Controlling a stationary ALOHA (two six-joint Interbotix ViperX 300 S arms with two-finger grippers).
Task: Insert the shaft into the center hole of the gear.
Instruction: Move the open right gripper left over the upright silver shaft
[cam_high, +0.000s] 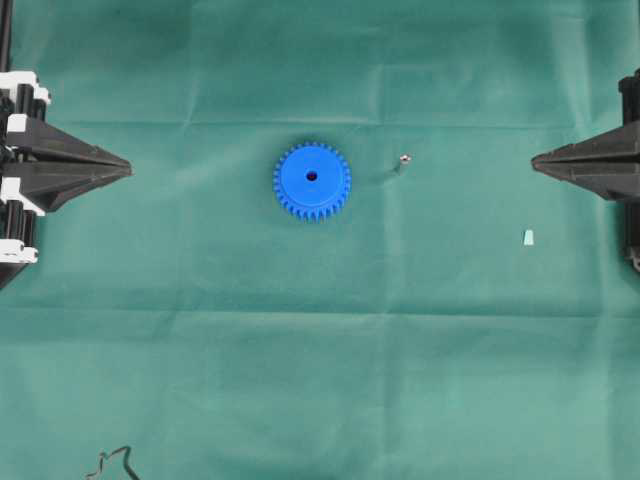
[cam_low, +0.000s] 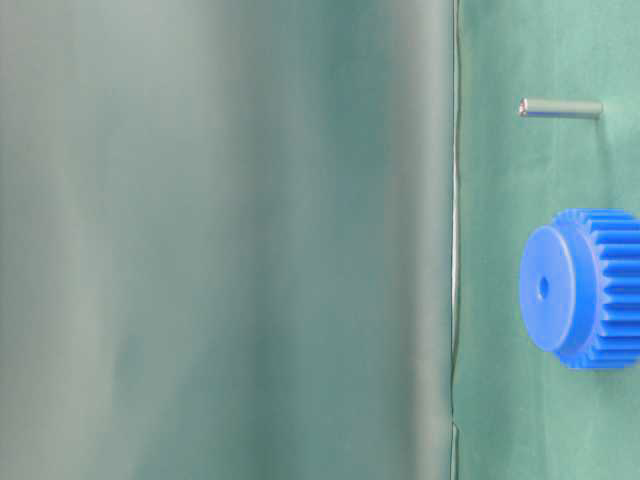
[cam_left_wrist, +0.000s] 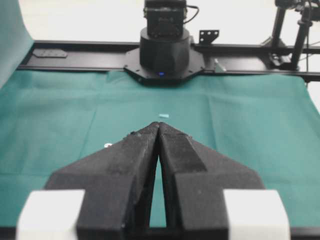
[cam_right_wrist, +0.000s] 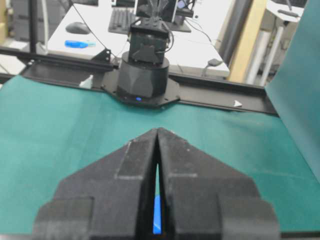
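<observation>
The blue gear (cam_high: 312, 180) lies flat on the green cloth near the middle, its dark center hole (cam_high: 311, 176) facing up and empty. The table-level view shows the gear (cam_low: 585, 288) and hole (cam_low: 543, 288) as well. The thin silvery shaft (cam_high: 402, 162) stands alone on the cloth just right of the gear, also visible in the table-level view as the shaft (cam_low: 560, 108). My left gripper (cam_high: 128, 168) is shut and empty at the far left, well away from both. My right gripper (cam_high: 535, 160) is shut and empty at the far right. A sliver of blue gear (cam_right_wrist: 157, 215) shows between the right fingers.
A small pale whitish-blue block (cam_high: 528, 237) lies on the cloth at the right, below the right gripper. A dark cable (cam_high: 115, 462) sits at the bottom left edge. Each wrist view faces the opposite arm's black base (cam_left_wrist: 164, 50) (cam_right_wrist: 145, 65).
</observation>
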